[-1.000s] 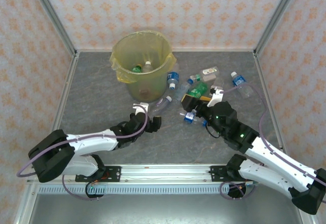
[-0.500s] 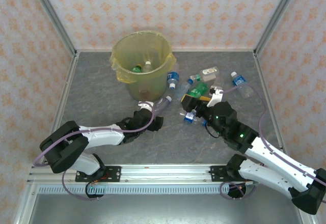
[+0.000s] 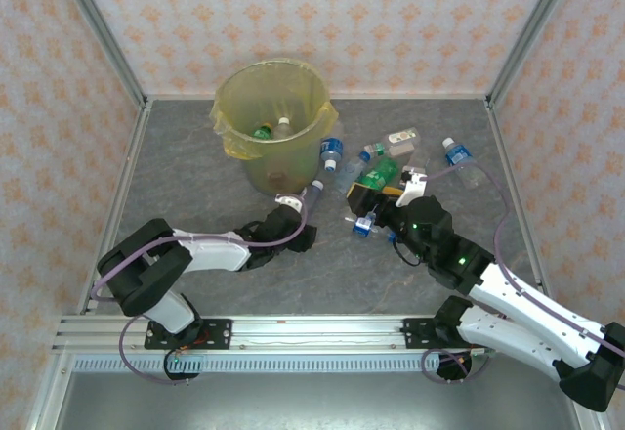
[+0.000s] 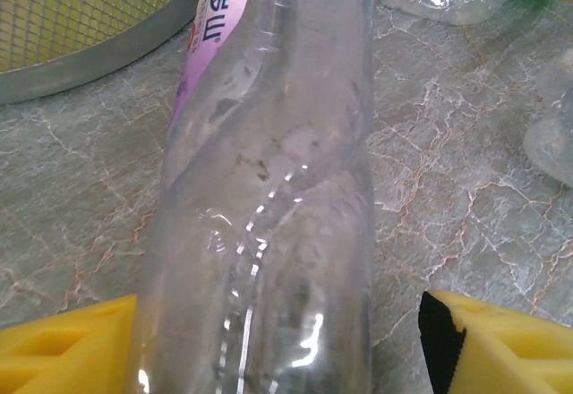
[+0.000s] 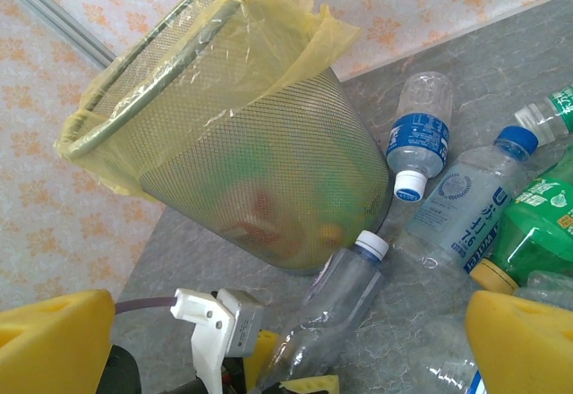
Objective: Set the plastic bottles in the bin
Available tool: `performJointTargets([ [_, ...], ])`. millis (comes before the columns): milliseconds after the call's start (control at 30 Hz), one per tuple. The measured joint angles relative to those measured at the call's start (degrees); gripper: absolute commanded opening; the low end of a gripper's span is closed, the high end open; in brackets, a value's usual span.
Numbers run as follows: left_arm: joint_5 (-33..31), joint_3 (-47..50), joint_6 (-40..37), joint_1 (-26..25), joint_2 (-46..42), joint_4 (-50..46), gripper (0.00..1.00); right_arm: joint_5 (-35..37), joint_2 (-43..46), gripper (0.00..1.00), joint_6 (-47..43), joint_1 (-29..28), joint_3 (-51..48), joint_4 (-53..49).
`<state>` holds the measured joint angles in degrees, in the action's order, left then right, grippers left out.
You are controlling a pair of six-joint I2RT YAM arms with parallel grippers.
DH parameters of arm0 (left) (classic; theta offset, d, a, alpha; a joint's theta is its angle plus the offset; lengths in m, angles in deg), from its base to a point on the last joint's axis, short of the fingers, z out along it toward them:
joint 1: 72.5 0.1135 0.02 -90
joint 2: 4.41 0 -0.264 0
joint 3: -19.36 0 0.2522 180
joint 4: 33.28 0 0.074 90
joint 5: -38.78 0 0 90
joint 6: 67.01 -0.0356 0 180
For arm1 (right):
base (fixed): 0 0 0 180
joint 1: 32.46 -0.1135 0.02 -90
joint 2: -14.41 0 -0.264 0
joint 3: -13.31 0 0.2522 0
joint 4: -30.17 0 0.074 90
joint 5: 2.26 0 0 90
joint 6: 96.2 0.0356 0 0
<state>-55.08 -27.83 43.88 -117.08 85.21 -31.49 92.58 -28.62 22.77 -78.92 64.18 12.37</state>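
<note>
Left gripper [image 3: 297, 219] has advanced onto 1 clear bottle [image 4: 269, 188] lying just beside the bin [image 3: 278, 161]. Its jaws straddle the bottle, not clamped. Right gripper [image 3: 376, 198] is spread wide, holding nothing.

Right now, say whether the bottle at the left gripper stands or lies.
Lying: the bottle rests on its side on the table, cap toward the bin.

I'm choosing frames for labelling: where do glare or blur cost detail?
Left wrist: the clear bottle is very close and slightly soft, with white glints down its side. Right wrist: sharp, the mesh of the bin reads clearly. Top view: even light, no harsh shadows.
</note>
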Motion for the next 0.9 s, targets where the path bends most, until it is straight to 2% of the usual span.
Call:
performJointTargets([
  [200, 0.04, -0.22, -0.02, 0.0, 0.63, -0.48, 0.68, 0.0, 0.0, 1.0, 0.02, 0.0, -0.04, 0.0],
  [267, 0.07, -0.22, 0.02, 0.0, 0.63, -0.55, 0.6, -0.07, 0.0, 1.0, 0.02, 0.0, -0.04, 0.02],
  [400, 0.5, -0.22, 0.02, 0.0, 0.59, -0.79, 0.54, -0.15, -0.02, 1.0, 0.04, 0.0, -0.28, 0.28],
  [667, 0.63, 1.25, 0.07, -1.22, -4.72, -0.83, 0.52, -1.11, -0.96, 1.0, 0.85, 0.0, -0.66, 0.72],
  [900, -1.16, 2.97, 0.26, -7.63, -13.33, -0.81, 0.52, -6.05, -5.51, 0.98, 1.75, 0.15, -0.7, 2.4],
])
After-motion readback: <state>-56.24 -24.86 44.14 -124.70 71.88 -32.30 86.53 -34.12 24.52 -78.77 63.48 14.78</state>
